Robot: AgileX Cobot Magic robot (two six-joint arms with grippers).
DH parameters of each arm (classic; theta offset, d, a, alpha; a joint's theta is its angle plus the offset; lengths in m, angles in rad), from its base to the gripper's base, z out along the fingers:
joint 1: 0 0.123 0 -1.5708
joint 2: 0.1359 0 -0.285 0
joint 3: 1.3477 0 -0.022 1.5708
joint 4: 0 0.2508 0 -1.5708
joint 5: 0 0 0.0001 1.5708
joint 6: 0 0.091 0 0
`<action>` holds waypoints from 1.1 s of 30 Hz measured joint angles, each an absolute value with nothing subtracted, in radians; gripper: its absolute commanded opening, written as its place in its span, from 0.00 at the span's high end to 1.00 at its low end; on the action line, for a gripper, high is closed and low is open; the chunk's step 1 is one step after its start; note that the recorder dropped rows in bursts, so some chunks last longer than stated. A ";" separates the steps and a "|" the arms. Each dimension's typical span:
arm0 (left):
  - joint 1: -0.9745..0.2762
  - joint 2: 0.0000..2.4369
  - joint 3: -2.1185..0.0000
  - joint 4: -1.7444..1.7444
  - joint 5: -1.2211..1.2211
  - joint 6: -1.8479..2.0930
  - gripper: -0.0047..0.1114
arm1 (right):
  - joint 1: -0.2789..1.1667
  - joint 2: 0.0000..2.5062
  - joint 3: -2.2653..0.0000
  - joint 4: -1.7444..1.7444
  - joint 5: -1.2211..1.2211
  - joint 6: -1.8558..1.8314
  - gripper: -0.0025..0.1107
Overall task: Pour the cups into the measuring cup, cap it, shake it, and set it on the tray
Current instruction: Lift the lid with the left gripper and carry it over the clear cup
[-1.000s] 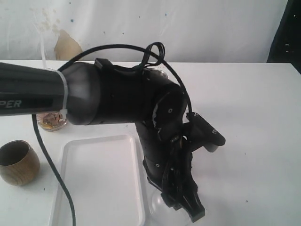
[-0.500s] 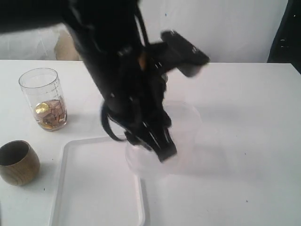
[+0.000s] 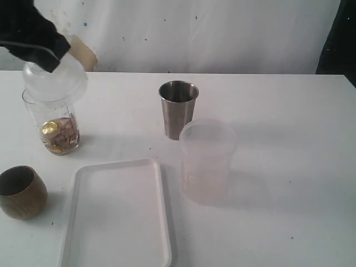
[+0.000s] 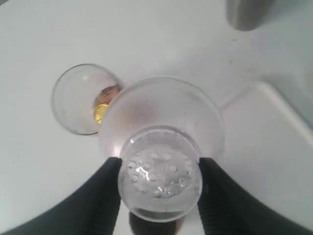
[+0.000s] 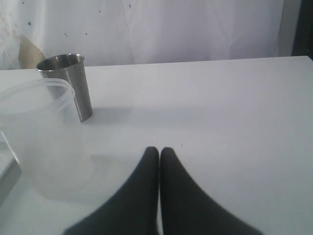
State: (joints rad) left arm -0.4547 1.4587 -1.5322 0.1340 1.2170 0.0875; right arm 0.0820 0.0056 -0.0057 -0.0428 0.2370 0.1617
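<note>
The clear measuring cup (image 3: 53,125) with graduation lines stands at the back left, with gold and brown pieces at its bottom. My left gripper (image 3: 47,55) is shut on a frosted domed cap (image 3: 55,81) and holds it just over the cup's rim; whether they touch I cannot tell. In the left wrist view the cap (image 4: 161,142) with its strainer holes sits between my fingers (image 4: 110,186) and partly covers the cup's mouth (image 4: 78,98). The steel tumbler (image 3: 178,108) stands mid-table. The wooden cup (image 3: 20,192) stands front left. The white tray (image 3: 119,217) lies in front. My right gripper (image 5: 159,150) is shut on nothing.
A wider frosted container (image 3: 206,161) stands right of the tray, just in front of the steel tumbler. In the right wrist view this container (image 5: 41,137) and the tumbler (image 5: 66,85) lie ahead of my right gripper. A white wall closes off the back of the table.
My left arm has swung from the front middle, by the tray and frosted container, up to the back left, carrying the domed cap over the measuring cup. The steel tumbler and container are now uncovered.
</note>
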 measured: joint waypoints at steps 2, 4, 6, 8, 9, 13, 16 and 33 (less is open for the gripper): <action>-0.390 1.477 -1.532 0.134 1.219 0.088 0.96 | 0.082 0.006 -0.006 -0.043 0.237 0.162 0.98; -0.346 1.503 -1.542 0.134 1.225 0.088 0.96 | 0.082 0.006 -0.006 -0.043 0.237 0.162 0.98; -0.310 1.539 -1.570 0.134 1.230 0.088 0.96 | 0.082 0.006 -0.006 -0.043 0.237 0.169 0.98; -0.284 1.586 -1.618 0.132 1.230 0.086 0.96 | 0.082 0.006 -0.006 -0.043 0.237 0.169 0.98; -0.276 1.609 -1.637 0.129 1.230 0.086 0.96 | 0.082 0.006 -0.006 -0.043 0.237 0.169 0.98; -0.246 1.684 -1.728 0.101 1.230 0.081 0.96 | 0.082 0.006 -0.006 -0.043 0.237 0.171 0.98; -0.230 1.718 -1.758 0.080 1.228 0.079 0.96 | 0.082 0.006 -0.006 -0.043 0.237 0.171 0.98; -0.222 1.759 -1.763 0.090 1.226 0.073 0.96 | 0.082 0.006 -0.006 -0.043 0.237 0.171 0.98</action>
State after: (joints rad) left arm -0.2222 1.7588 -1.7629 0.0904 1.2261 0.0732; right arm 0.0820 0.0056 -0.0057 -0.0428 0.2370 0.1709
